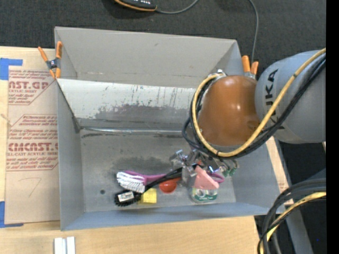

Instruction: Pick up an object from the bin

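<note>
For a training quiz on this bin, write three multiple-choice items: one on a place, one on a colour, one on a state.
1. Where in the bin is the tool?
A. Against the back wall.
B. Low over the pink piece, at the right of the floor.
C. In the left front corner.

2. What colour is the small block beside the black piece?
A. Blue.
B. Green.
C. Yellow.

3. How does the purple-handled brush rest?
A. Lying flat on the floor.
B. Standing upright.
C. Hanging over the rim.

Key: 1 B, the tool sits just above the pink piece; 2 C, the block is plainly yellow; 3 A, its handle and white bristles lie along the floor.
</note>
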`<state>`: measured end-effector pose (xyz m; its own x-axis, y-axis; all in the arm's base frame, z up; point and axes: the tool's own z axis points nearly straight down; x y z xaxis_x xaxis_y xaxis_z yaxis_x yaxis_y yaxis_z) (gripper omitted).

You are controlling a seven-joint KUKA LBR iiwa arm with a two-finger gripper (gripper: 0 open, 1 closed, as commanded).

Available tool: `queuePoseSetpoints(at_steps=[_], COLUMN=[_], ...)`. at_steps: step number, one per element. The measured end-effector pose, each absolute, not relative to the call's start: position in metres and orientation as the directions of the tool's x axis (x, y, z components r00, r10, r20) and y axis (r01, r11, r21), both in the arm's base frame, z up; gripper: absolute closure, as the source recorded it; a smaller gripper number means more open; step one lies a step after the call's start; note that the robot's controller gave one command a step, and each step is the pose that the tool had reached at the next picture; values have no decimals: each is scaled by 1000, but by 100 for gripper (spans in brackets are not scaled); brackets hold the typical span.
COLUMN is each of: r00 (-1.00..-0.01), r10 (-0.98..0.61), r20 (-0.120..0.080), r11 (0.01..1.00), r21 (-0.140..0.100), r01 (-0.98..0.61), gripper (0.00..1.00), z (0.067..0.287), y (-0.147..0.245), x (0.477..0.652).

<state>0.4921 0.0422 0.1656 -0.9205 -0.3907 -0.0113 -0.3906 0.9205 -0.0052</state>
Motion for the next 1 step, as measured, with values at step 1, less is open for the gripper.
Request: queuePoseSetpoints(at_steps=[1], r00=[-907], r10=[-421], r20=[-11], r11=[907], r21=[-6], r01=[-421], gripper=[100], z=[246], y=[49], x=[497])
